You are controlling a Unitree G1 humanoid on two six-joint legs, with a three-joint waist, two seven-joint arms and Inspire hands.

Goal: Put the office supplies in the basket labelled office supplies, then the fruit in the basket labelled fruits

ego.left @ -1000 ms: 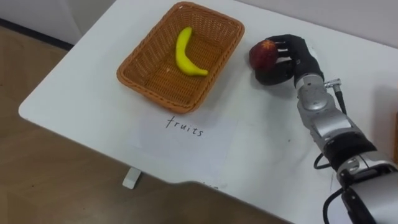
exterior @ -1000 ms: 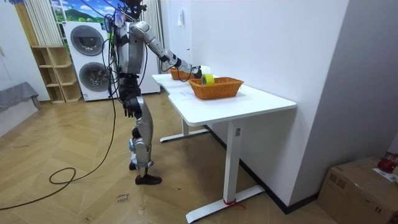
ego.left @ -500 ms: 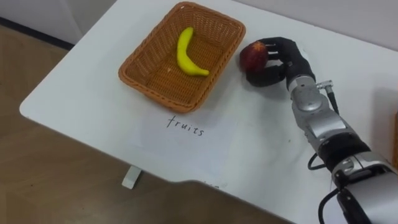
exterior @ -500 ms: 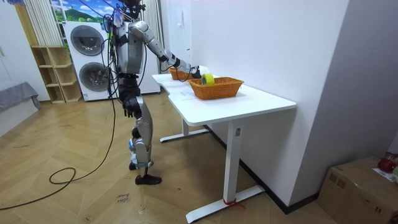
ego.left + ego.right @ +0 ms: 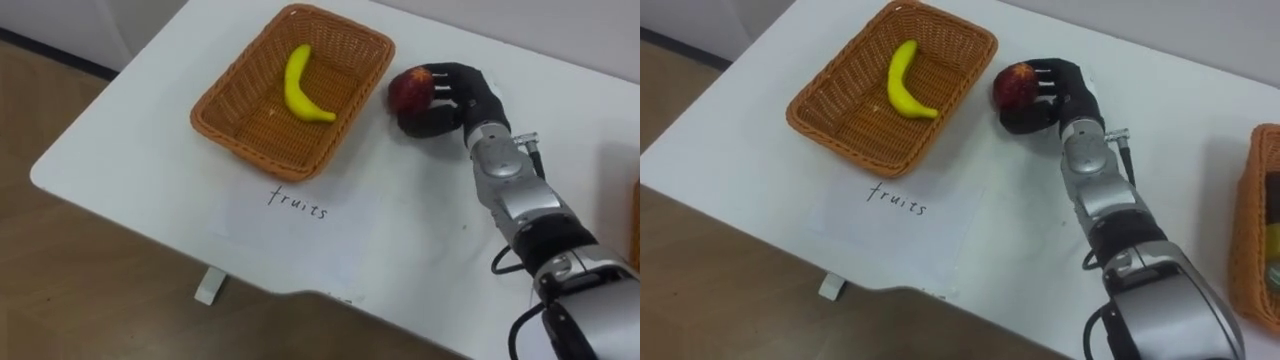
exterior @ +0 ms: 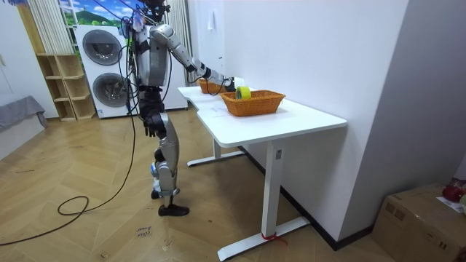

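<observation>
Your right hand (image 5: 462, 95) is curled round the apple (image 5: 408, 90), just right of the basket (image 5: 262, 150); release it before clearing the rim and it could roll across the table (image 5: 420, 220).

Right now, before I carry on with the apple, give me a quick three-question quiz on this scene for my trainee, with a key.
1. True or false: the apple already lies inside the fruit basket.
2. The banana lies: A) inside the fruit basket B) outside it C) under the apple.
3. Fill in: the fingers of the robot's ____ hand are curled round the apple.
Key: 1 false, it is beside the basket, in the hand; 2 A; 3 right hand.
</observation>
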